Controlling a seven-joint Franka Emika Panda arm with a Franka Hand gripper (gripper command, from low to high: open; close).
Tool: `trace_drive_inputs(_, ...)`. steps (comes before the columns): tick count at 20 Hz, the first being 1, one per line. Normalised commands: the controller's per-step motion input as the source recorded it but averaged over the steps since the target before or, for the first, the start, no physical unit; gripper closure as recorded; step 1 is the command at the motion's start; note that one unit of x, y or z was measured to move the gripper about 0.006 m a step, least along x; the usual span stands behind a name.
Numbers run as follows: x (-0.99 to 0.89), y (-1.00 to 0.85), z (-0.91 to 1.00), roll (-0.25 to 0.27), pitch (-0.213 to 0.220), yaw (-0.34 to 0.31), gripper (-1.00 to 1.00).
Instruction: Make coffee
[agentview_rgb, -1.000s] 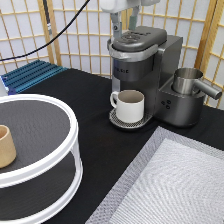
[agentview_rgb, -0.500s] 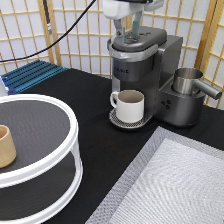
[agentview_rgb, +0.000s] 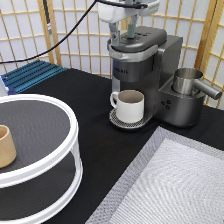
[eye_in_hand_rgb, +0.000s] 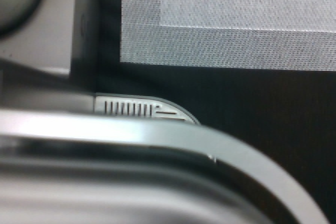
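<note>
The claw (agentview_rgb: 125, 36) has dropped since a second ago and now sits right on the coffee maker's (agentview_rgb: 142, 70) lid at 12 o'clock; it's part open. Mug (agentview_rgb: 130, 105) unchanged underneath. Coffee pod isn't visible.

Coffee machine (agentview_rgb: 150, 60): dark grey body, silver band round the head, lid down. It stands on the black table (agentview_rgb: 85, 100) at the exterior view's top, right of centre. Wrist view shows its silver rim close up (eye_in_hand_rgb: 112, 145). 1 cream-white mug (agentview_rgb: 131, 106) stands upright on the round drip tray (agentview_rgb: 116, 119), handle toward the exterior view's left. Pod is not visible in either view. End effector (agentview_rgb: 123, 37) is at the lid.
</note>
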Motion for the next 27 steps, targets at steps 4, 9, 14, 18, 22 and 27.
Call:
trace_drive_inputs(4, -0.11, -0.08, -0.01, -0.003, -0.024, 0.026, -1.00)
trace_drive_inputs(9, -0.16, -0.89, 0.88, 0.089, -0.089, 0.003, -1.00)
trace_drive_inputs(14, 0.01, -1.00, 0.46, 0.158, -0.047, 0.000, -1.00)
trace_drive_inputs(18, 0.09, -1.00, -0.30, 0.208, 0.000, 0.002, -1.00)
trace_drive_inputs(22, -0.19, -0.69, -0.60, 0.121, -0.033, 0.000, -1.00)
trace_drive_inputs(27, 0.00, 0.00, 0.00, 0.000, 0.000, 0.000, -1.00)
